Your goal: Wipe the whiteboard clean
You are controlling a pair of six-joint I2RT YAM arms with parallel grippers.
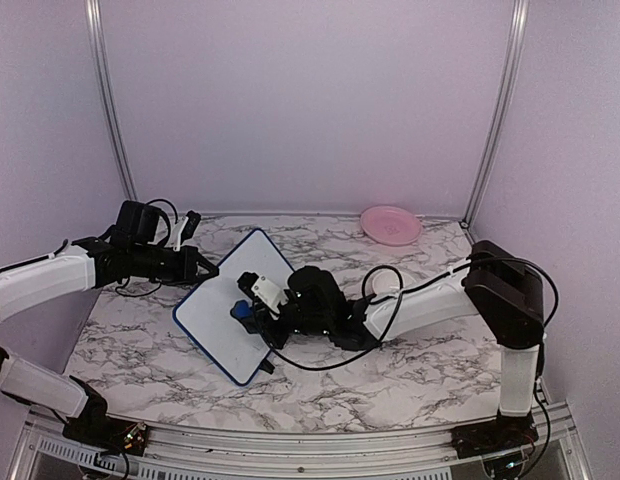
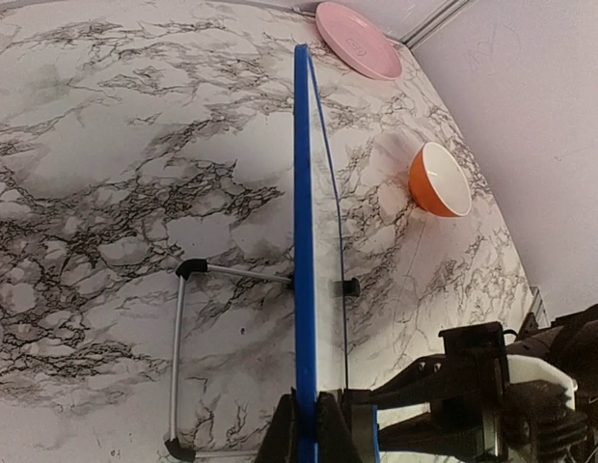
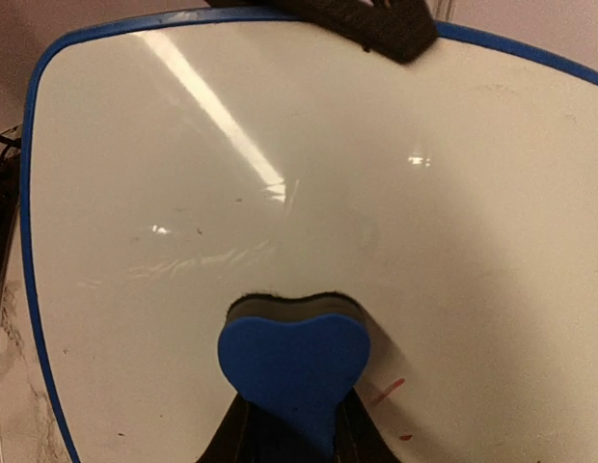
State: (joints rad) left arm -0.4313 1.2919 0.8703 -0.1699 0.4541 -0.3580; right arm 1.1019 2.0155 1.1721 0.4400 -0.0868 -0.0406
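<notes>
The whiteboard [image 1: 225, 305] stands tilted on the marble table, white with a dark blue frame. My left gripper [image 1: 208, 268] is shut on its upper left edge; the left wrist view shows the blue frame [image 2: 304, 241] edge-on between my fingers [image 2: 307, 424]. My right gripper [image 1: 252, 308] is shut on a blue heart-shaped eraser [image 3: 292, 371] and presses its dark felt against the board face [image 3: 280, 164]. Small red marks [image 3: 386, 391] remain just right of the eraser. The rest of the face looks wiped.
A pink plate [image 1: 391, 224] lies at the back right, also in the left wrist view [image 2: 357, 40]. An orange bowl [image 2: 439, 179] sits right of the board. The board's wire stand [image 2: 178, 357] rests on the table behind it. Walls enclose the table.
</notes>
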